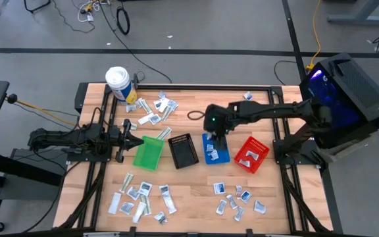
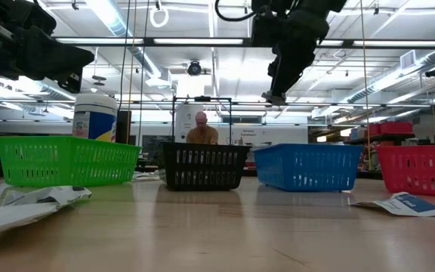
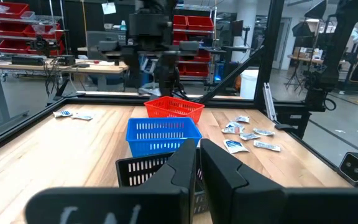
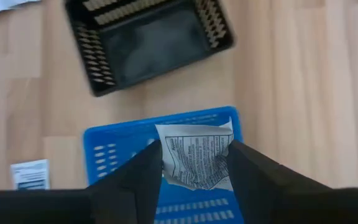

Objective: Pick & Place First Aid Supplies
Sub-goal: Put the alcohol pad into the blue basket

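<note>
Right wrist view | right end effector point(image 4: 194, 163) pinches sachet point(image 4: 196, 155) | above blue bin point(image 4: 114, 144)

A light wooden table point(image 1: 196, 191) carries four small bins in a row across its middle: green bin point(image 1: 148, 153) at the left, then black bin point(image 1: 183, 150), blue bin point(image 1: 216, 149) and red bin point(image 1: 252, 155) at the right. A white tub point(image 1: 118, 83) stands at the far left corner. Loose sachets point(image 1: 140, 199) lie scattered near left, more packets point(image 1: 239, 199) near right, and a cluster point(image 1: 153, 110) far left beside the tub
</note>
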You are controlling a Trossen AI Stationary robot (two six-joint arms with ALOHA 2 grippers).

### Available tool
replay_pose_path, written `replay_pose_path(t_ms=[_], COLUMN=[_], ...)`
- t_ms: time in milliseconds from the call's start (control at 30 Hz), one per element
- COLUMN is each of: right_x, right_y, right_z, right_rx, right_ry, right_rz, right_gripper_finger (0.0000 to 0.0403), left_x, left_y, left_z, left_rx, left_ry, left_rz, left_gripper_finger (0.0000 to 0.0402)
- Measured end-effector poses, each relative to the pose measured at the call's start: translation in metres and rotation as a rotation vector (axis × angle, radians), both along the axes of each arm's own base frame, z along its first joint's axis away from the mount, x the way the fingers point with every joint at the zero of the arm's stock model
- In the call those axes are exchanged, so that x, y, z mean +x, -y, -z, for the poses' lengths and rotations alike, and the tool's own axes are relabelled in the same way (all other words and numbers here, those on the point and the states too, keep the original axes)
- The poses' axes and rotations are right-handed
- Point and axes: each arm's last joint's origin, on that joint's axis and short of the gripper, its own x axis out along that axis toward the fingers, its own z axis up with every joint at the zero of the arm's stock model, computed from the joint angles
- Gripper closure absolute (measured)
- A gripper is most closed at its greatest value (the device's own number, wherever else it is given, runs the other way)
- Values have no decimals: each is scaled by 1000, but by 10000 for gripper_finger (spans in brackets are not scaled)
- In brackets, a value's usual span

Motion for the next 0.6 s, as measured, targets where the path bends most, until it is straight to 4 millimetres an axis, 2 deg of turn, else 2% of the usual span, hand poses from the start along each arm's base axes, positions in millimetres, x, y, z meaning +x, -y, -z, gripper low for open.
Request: replay_pose_path(t_ms=[100, 300, 600], right_x=[1, -5, -9], right_y=[-9, -21, -26], right_z=[3, 20, 45], right_rx=[9, 23, 43], right_ry=[-2, -60, -63], right_rz=[-5, -16, 14], right_gripper_finger=[225, 225, 221], left_x=[0, 0, 0], left_y=[0, 0, 0], left_z=[0, 0, 0], left_rx=[0, 0, 0], left_ry=[0, 1, 1], left_rz=[0, 0, 0], left_gripper_finger=[369, 369, 369])
